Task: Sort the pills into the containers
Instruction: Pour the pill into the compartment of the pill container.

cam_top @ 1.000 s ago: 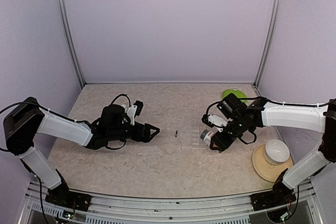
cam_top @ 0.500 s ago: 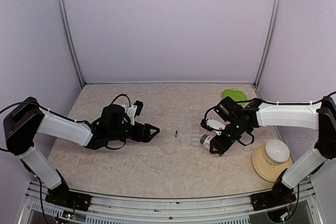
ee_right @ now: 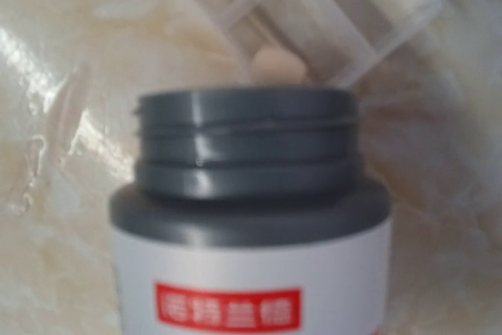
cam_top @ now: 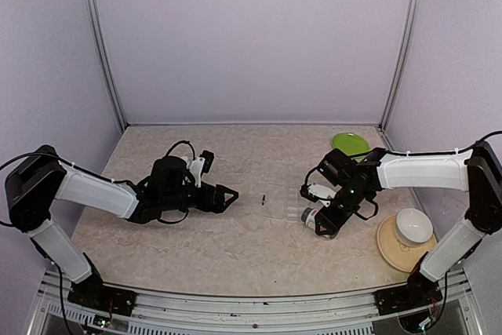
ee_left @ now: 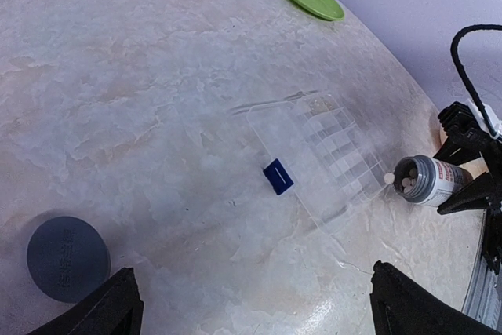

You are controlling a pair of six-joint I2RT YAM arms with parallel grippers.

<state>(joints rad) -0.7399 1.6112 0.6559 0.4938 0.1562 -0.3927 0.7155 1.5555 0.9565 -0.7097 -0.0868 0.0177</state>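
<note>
Tipped bottle [ee_left: 427, 180] by pill box [ee_left: 329, 147]
A pale pill [ee_right: 276, 67] lies at its mouth; right claw [cam_top: 318, 220] clamped on bottle, left claw [cam_top: 233, 194] spread apart.

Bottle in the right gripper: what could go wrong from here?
The pale pill at the bottle mouth seems to sit inside the box wall. The bottle lies tipped with more pills inside; several could spill at once.
</note>
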